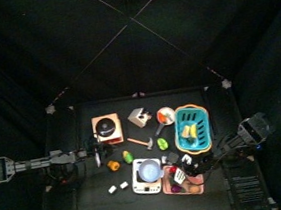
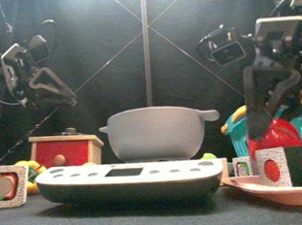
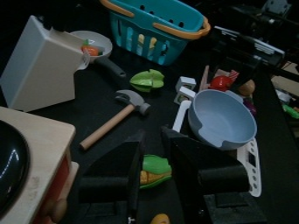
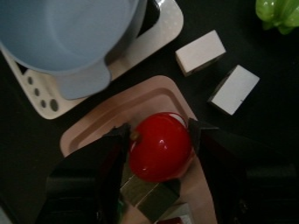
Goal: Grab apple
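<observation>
The apple (image 4: 158,147) is small, round and bright red, and it lies over a pale pink board (image 4: 100,118). My right gripper (image 4: 158,144) stands over it with one black jaw pressed against each side, shut on it. From above, the apple (image 1: 180,175) is at the table's front right, under the right gripper (image 1: 186,171). In the front view the right gripper (image 2: 275,125) hangs down onto the red apple (image 2: 285,142). My left gripper (image 3: 158,171) rests high over the table's left side, jaws partly open and holding nothing.
A scale carrying a grey bowl (image 2: 155,129) stands at the front middle, just left of the board. A blue basket (image 1: 191,124) is behind the apple. Two white blocks (image 4: 201,51) lie beside the board. A toy hammer (image 3: 117,114) and a green piece (image 3: 149,80) lie mid-table.
</observation>
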